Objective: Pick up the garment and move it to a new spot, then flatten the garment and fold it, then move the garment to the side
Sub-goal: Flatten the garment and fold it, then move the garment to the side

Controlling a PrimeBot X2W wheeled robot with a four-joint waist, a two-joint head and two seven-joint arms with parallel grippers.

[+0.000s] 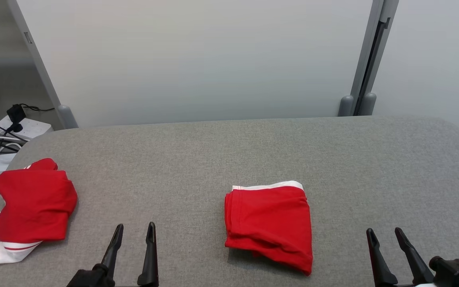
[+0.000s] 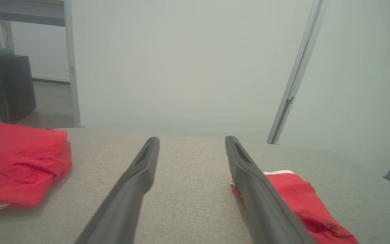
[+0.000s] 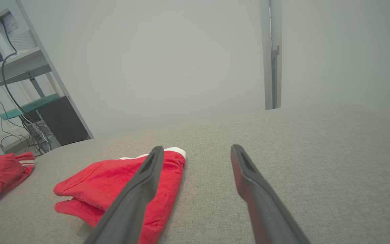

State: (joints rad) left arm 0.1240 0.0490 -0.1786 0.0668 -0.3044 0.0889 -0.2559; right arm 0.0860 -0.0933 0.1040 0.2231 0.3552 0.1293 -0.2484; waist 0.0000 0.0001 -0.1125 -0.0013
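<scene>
A red garment (image 1: 268, 223) with a white waistband lies folded near the middle of the grey table (image 1: 229, 155); it also lies at the lower right of the left wrist view (image 2: 300, 200) and the lower left of the right wrist view (image 3: 117, 186). My left gripper (image 1: 134, 232) stands open at the front left, empty, well left of this garment. My right gripper (image 1: 385, 234) stands open at the front right, empty, right of it. A second red garment (image 1: 32, 207) lies bunched at the table's left edge.
White partition panels (image 1: 197, 59) stand behind the table. A power strip with cables (image 1: 10, 127) sits on the floor at the far left. A desk frame with a dark box (image 3: 59, 118) stands beyond the table's left end.
</scene>
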